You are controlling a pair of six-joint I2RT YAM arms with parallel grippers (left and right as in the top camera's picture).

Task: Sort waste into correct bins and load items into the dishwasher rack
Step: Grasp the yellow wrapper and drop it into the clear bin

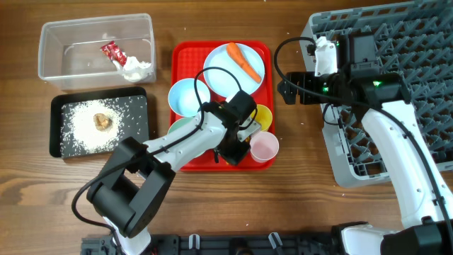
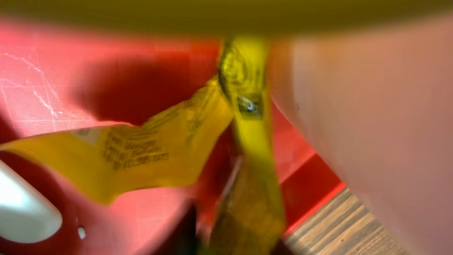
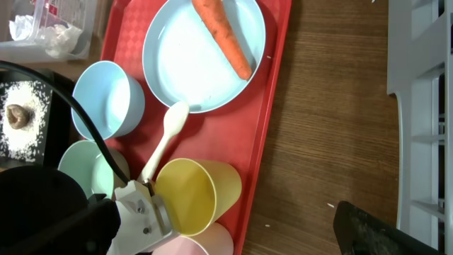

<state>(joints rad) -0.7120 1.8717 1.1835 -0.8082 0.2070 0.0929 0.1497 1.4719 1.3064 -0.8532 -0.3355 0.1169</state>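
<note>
My left gripper [image 1: 237, 150] is low over the front of the red serving tray [image 1: 185, 53], just left of the pink cup [image 1: 265, 147]. It is shut on a yellow crinkled wrapper [image 2: 141, 152], with the pink cup [image 2: 375, 120] close on its right. The pale blue plate [image 1: 225, 76] holds the orange carrot [image 1: 243, 62]. Two bowls [image 1: 187, 95] [image 1: 178, 129] and a white spoon [image 3: 166, 138] lie on the tray. My right gripper [image 1: 284, 88] is open and empty, over the table between the tray and the grey rack [image 1: 432, 85].
The clear tub [image 1: 53, 57] at the back left holds a red wrapper [image 1: 111, 51] and white tissue [image 1: 136, 69]. The black tray [image 1: 55, 127] in front of it holds rice [image 1: 78, 127] and a brown lump [image 1: 103, 122]. A few rice grains lie on the wood.
</note>
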